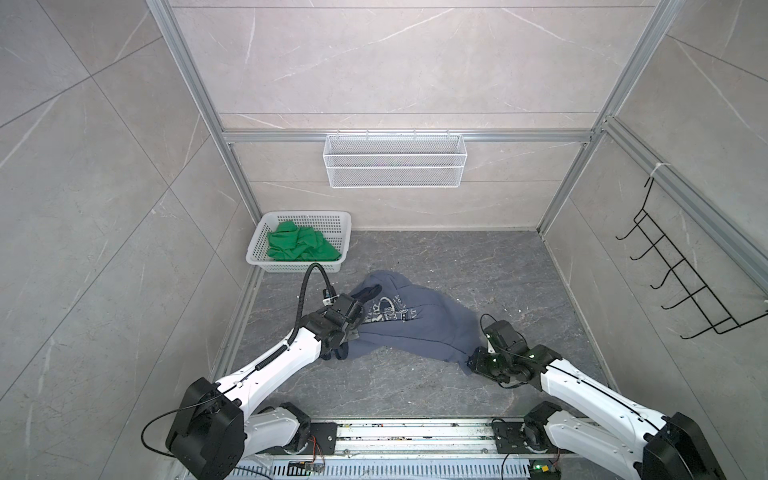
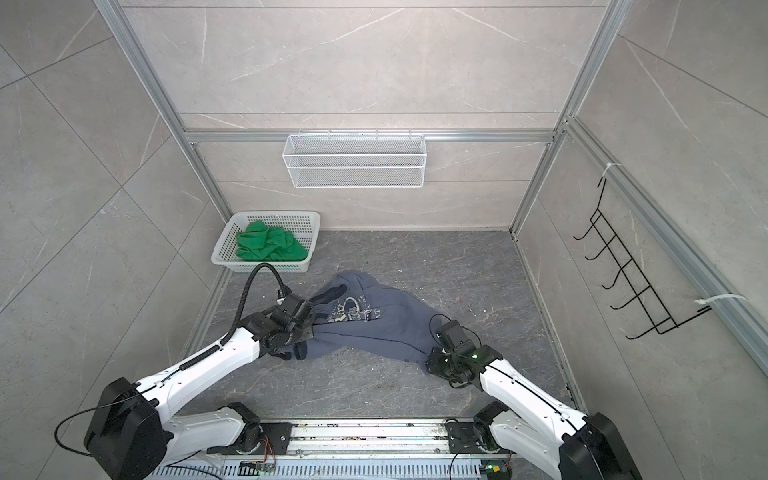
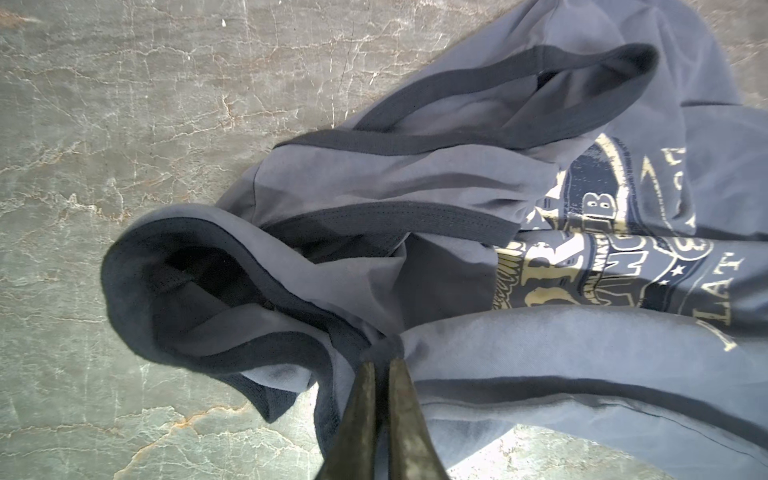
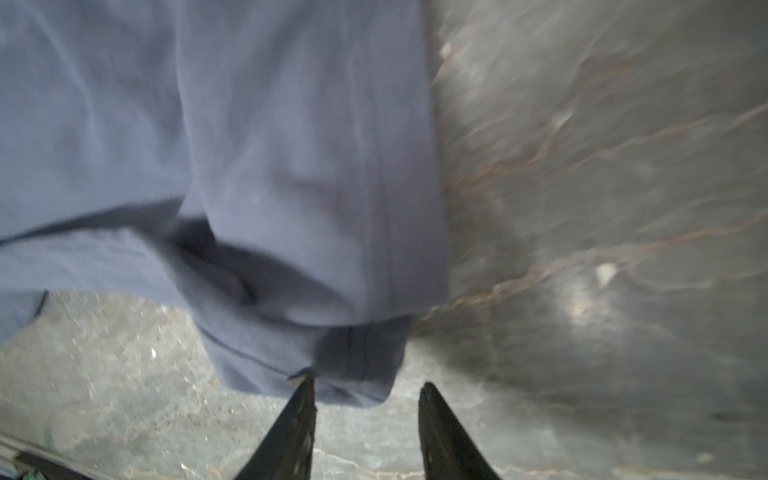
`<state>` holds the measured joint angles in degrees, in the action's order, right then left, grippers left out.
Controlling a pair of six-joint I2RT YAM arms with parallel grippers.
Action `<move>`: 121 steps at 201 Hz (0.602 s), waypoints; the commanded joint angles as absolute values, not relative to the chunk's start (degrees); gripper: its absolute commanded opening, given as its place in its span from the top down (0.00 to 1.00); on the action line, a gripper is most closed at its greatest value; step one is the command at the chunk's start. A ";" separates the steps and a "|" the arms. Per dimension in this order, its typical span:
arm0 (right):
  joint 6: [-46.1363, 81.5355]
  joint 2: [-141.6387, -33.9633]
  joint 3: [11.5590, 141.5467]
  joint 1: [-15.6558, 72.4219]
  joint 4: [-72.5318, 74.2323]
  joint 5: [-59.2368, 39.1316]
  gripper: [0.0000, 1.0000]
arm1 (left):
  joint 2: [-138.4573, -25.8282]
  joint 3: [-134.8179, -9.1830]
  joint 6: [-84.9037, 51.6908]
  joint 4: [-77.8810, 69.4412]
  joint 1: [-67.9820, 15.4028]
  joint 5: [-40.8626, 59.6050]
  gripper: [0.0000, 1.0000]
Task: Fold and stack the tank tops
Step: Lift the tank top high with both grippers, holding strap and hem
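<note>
On the table (image 1: pixel 415 395), just in front of the basket (image 1: pixel 295 267), the blue top (image 1: pixel 419 332) lies crumpled. Its print faces up and its dark-trimmed straps are bunched at the end nearer the basket. The left tool (image 3: pixel 382 362) is pressed together on a fold of the blue top beside a strap loop, pinching the cloth between its tips. In both top views its wrist covers that end of the garment. The right tool (image 4: pixel 365 385) sits low over the table at the blue top's corner farthest from the basket. Its jaws stand spread, with a clear gap between the tips. One fingertip (image 4: pixel 303 399) touches the hem edge, and the hem corner lies just ahead of the gap, not clamped. That wrist view is blurred. The green top (image 1: pixel 301 245) lies in a heap inside the basket, well apart from both tools. A wire shelf (image 1: pixel 395 166) hangs on the wall above the basket, off to its right.
</note>
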<state>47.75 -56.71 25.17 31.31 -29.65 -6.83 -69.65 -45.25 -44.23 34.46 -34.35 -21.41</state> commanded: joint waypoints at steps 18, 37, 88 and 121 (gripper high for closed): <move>50.45 -60.71 24.57 34.10 -26.85 -3.52 0.61 | -69.52 -45.66 -43.75 34.88 -33.84 -23.61 1.00; 50.86 -62.07 24.94 35.44 -25.01 -3.31 0.63 | -69.39 -45.52 -43.77 35.13 -33.75 -23.70 1.00; 51.77 -64.49 26.33 38.58 -26.42 0.18 0.75 | -69.27 -45.01 -43.73 34.97 -33.66 -23.95 1.00; 50.43 -61.68 28.95 38.84 -31.87 4.22 0.88 | -69.26 -45.59 -43.05 35.29 -33.54 -24.46 1.00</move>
<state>51.13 -63.77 26.09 38.44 -26.85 -0.43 -69.69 -45.23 -44.16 34.46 -33.98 -22.44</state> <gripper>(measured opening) 0.153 0.075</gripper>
